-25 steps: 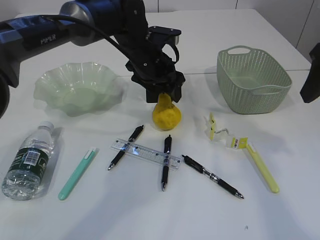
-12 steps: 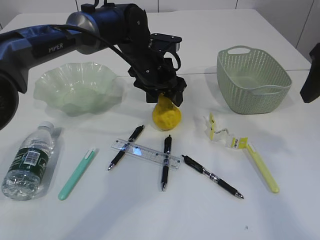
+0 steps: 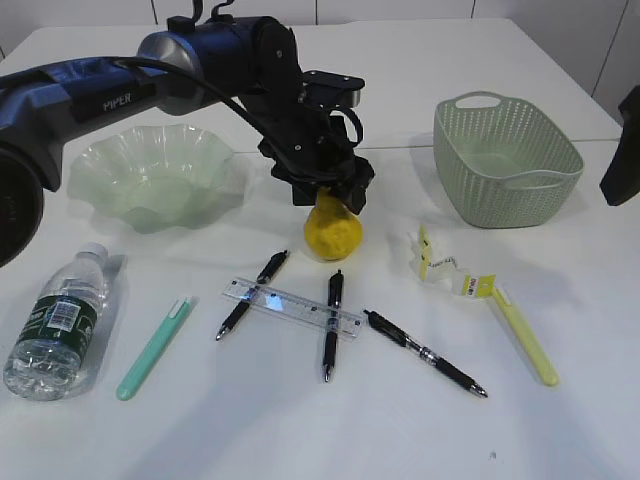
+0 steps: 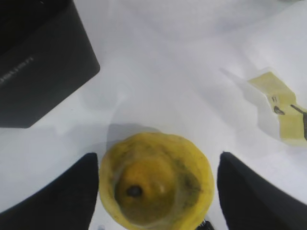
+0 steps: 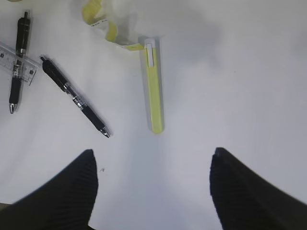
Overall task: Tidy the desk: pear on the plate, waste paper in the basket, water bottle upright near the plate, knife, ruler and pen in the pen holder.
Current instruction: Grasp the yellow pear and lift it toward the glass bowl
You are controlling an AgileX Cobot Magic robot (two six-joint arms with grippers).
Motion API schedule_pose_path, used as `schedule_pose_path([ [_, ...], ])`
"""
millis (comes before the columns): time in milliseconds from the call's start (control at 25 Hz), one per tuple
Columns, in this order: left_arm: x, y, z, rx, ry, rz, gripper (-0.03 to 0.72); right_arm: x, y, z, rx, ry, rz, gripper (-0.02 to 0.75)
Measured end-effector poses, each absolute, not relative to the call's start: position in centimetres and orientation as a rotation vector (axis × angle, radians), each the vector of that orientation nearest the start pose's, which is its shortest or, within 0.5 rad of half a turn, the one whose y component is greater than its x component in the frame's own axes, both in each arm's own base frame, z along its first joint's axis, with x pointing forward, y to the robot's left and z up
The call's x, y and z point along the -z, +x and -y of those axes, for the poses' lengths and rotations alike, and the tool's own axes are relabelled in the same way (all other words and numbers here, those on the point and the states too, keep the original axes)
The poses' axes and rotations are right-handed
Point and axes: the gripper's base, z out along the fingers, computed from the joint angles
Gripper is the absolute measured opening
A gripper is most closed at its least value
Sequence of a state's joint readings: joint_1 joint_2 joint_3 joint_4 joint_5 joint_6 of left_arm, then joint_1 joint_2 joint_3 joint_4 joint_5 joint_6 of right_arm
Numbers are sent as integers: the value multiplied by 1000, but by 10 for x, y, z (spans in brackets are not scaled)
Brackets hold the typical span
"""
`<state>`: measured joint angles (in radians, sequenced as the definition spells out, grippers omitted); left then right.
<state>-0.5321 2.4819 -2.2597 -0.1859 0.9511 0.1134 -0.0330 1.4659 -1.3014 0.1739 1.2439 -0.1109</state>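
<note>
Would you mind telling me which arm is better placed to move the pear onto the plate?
Left. Its gripper already straddles the pear, jaws open, with the plate on its side.

You've got a white tabletop with a seam across its far side, and pale wall panels beyond it

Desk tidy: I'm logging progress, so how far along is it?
Nothing looks done yet. In hand: the left gripper is open around the pear, which sits on the table, not the plate. Left: the bottle lies flat, the paper is outside the basket, and the pens, ruler and both knives lie loose.
</note>
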Motion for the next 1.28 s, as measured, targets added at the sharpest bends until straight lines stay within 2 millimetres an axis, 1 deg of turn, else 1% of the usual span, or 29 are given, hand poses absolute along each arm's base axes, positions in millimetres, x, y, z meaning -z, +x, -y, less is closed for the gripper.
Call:
schedule_pose_path([
  [160,-174,459,286,372,760,-2571,526,-324,283,-6,-221,-61,-2872,567],
  [640,-173,456,285,364,775,-2603,519,-324,283,-6,-221,-61,-2872,566],
  [760,-173,456,285,364,775,-2603,500,-324,283,-6,-221,-61,-2872,566],
  [840,-173,456,285,364,775,-2603,465,-324,283,-6,-221,-61,-2872,566],
  [1120,-173,456,284,358,783,-2615,307,-324,283,-6,-221,-61,-2872,566],
  [1280,-173,456,283,341,789,-2615,269,-324,283,-6,-221,-61,-2872,566],
])
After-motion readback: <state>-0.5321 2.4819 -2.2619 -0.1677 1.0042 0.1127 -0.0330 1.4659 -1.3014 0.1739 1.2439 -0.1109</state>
